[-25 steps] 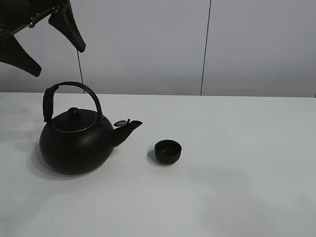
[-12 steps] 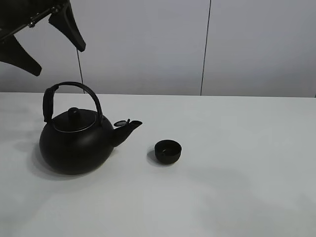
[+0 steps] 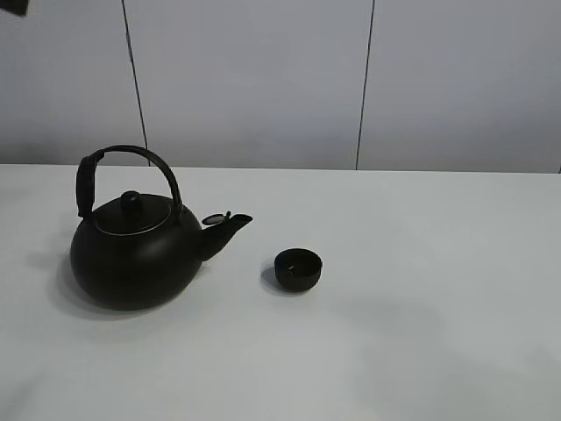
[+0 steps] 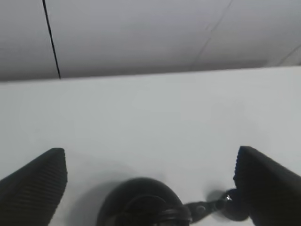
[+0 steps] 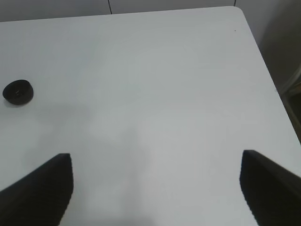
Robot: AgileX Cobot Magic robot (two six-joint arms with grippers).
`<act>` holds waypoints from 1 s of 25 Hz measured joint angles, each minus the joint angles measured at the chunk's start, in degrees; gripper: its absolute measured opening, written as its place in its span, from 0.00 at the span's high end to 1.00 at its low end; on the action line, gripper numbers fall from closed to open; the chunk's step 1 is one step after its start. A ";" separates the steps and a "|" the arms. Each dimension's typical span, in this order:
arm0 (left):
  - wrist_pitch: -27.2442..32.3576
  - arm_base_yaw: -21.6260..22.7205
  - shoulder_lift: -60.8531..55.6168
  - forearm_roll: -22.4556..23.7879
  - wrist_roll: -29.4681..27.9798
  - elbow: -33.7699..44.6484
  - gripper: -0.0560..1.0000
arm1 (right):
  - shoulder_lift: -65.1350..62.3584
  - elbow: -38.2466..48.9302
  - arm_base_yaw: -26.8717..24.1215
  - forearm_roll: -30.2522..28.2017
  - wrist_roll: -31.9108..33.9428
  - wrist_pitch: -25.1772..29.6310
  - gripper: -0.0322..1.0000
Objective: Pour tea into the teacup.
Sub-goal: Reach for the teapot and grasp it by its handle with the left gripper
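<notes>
The teacup (image 3: 298,267) is a small matte-black bowl standing on the white table, just right of the kettle's spout. It also shows in the right wrist view (image 5: 18,92). The big black kettle (image 3: 131,254) with an arched handle stands upright at the left. My left gripper (image 4: 149,155) is open and empty, high above the kettle (image 4: 141,205); in the exterior view only a dark sliver (image 3: 12,5) shows at the top left corner. My right gripper (image 5: 156,157) is open and empty over bare table, well right of the teacup, and out of the exterior view.
The white table (image 3: 438,333) runs up to a grey panelled wall (image 3: 263,79) at the back. The table's right edge and far corner (image 5: 263,61) show in the right wrist view, with the floor beyond.
My left gripper has risen up and to the left, almost out of the exterior view. The kettle and teacup have not moved.
</notes>
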 joint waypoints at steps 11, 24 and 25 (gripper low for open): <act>-50.48 -3.91 -16.73 9.95 0.18 44.21 0.29 | 0.00 0.00 0.00 0.00 0.00 0.00 0.33; -79.61 -3.48 4.38 20.18 -1.49 52.48 0.29 | 0.00 0.00 0.00 0.00 0.00 0.00 0.33; -81.24 -3.48 5.61 20.18 -1.49 52.48 0.29 | 0.00 0.00 0.00 0.00 0.00 0.00 0.33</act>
